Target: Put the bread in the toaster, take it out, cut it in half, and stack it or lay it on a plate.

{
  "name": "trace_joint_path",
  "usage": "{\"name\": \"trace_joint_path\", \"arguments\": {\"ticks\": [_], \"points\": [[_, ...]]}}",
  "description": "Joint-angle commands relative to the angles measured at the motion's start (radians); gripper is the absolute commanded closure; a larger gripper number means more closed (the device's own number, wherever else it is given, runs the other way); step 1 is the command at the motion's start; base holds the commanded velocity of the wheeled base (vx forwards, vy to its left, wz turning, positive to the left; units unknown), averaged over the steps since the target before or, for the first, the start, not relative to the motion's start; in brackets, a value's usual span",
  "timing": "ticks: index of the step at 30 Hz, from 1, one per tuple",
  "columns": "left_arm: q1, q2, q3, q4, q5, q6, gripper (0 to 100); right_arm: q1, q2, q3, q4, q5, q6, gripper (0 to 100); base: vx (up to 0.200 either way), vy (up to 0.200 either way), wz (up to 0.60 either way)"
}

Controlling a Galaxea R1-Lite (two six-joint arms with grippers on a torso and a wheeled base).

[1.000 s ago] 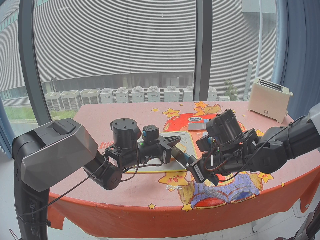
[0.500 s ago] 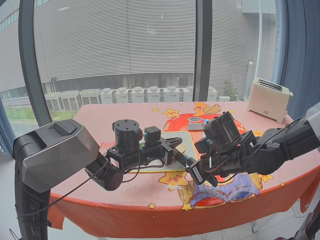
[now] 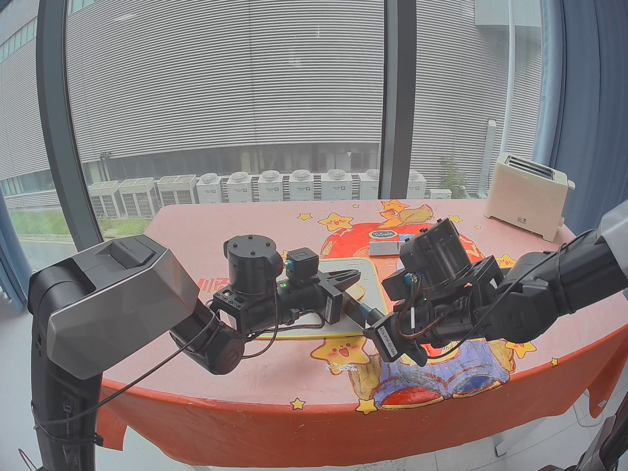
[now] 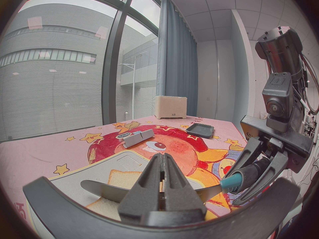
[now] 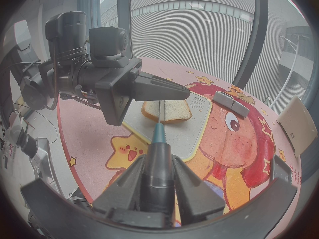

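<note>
Here, 1 slice of bread point(image 5: 166, 111) lies on 1 pale cutting board point(image 3: 370, 281) at mid-table. 1 knife point(image 5: 159, 130) has its black, teal-tipped handle pinched in the right gripper point(image 5: 158, 160) on the board's 4 o'clock side, with the blade on edge across the slice's middle. The left gripper point(image 4: 162, 165), at 9 o'clock, has its 2 fingers pressed together just over the bread; contact is unclear. 1 cream toaster point(image 3: 526, 194) stands at the table's 2 o'clock corner. 1 grey block point(image 3: 386, 248) sits at the board's 1 o'clock, and 1 dark plate point(image 4: 199, 130) lies toward 3 o'clock.
</note>
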Motion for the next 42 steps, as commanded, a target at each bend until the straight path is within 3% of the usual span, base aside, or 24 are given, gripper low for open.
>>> {"name": "trace_joint_path", "arguments": {"ticks": [1,7,8,20,42], "points": [[0.008,-0.003,-0.012,-0.004,0.003,0.000,100,0.000,-0.001,0.001,0.002,0.001,0.016,100,0.000,0.000,0.00],[0.020,-0.038,-0.033,-0.004,0.015,-0.010,100,0.000,-0.010,-0.002,0.000,0.002,0.034,100,0.000,0.000,0.00],[0.021,-0.055,-0.037,-0.006,0.035,-0.011,100,0.000,-0.018,-0.001,0.000,0.002,0.042,100,0.000,0.000,0.00],[0.089,-0.055,-0.087,-0.003,0.034,-0.011,100,0.000,-0.022,-0.002,0.002,0.010,0.057,100,0.000,0.000,0.00],[0.084,0.059,-0.084,-0.003,0.023,-0.002,100,0.000,-0.012,-0.013,0.003,0.016,0.075,100,0.000,0.000,0.00]]}}
